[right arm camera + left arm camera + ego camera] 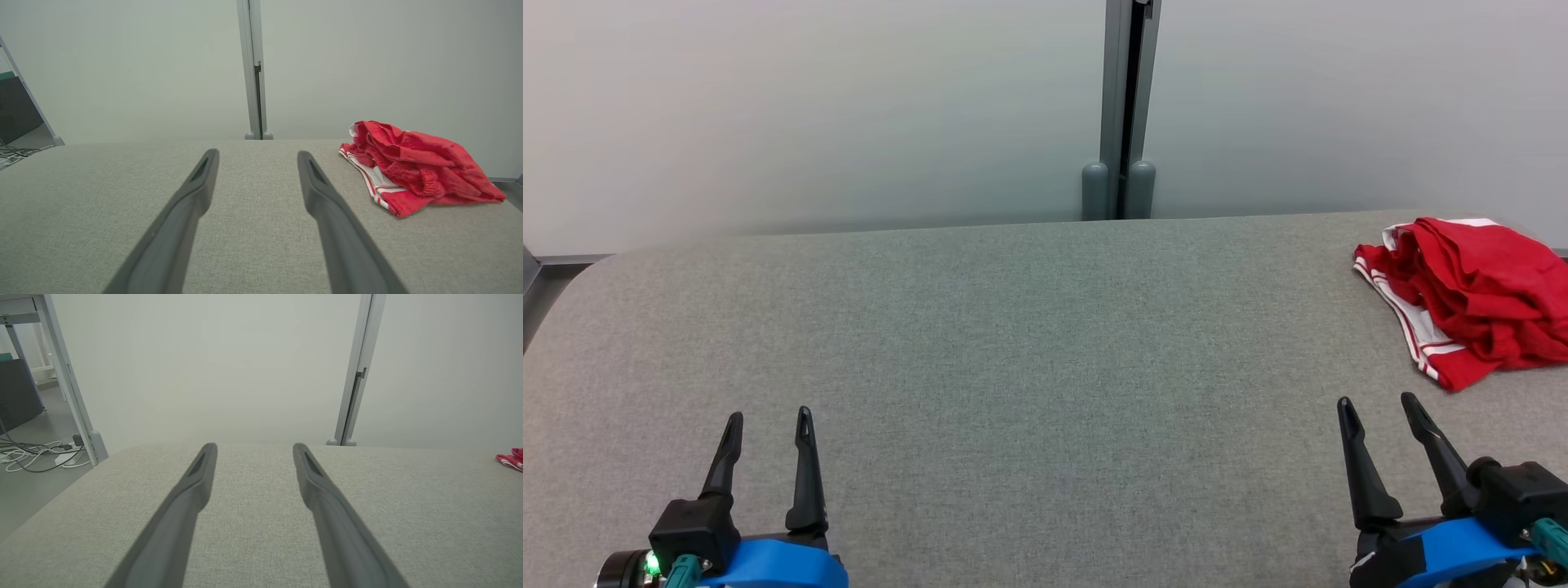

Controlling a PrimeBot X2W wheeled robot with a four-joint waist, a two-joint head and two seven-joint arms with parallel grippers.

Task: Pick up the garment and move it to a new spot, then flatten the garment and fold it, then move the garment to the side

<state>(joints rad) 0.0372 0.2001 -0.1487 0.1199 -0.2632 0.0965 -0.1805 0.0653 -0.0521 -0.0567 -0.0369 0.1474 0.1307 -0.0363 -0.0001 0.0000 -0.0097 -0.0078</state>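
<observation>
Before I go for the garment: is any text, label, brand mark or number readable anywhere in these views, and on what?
No text can be read in any view.
On the red garment: white stripes, but no print or tag lettering shows.
On the left claw and right claw: no markings show.
On the grey table and partition post: plain.

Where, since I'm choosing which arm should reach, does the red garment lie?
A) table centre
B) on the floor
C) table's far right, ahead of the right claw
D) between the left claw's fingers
C: the garment lies crumpled at the far right of the table, beyond the open right claw.
</observation>
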